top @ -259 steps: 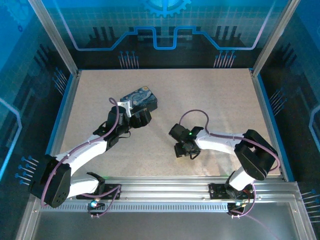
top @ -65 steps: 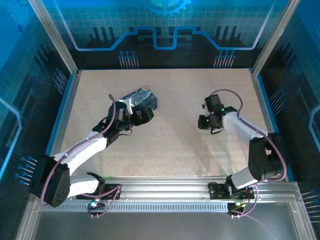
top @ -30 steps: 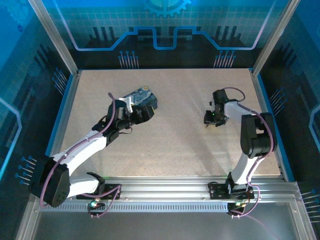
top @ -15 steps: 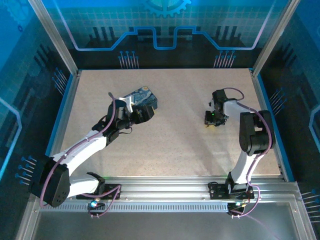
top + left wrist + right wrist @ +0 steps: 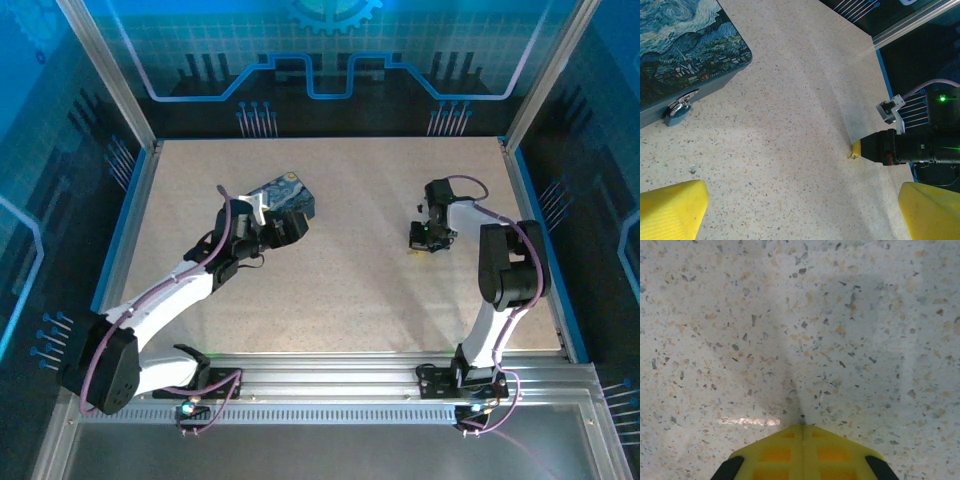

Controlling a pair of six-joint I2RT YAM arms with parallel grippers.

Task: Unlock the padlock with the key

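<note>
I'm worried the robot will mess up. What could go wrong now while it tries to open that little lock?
The right claw is shut with its tips down on the table. It is hard to tell whether the tiny key is really pinched, so it might lift away with nothing. The left claw hangs open and holds nothing, so the tin that carries the lock could slide when a key pushes in.
</note>
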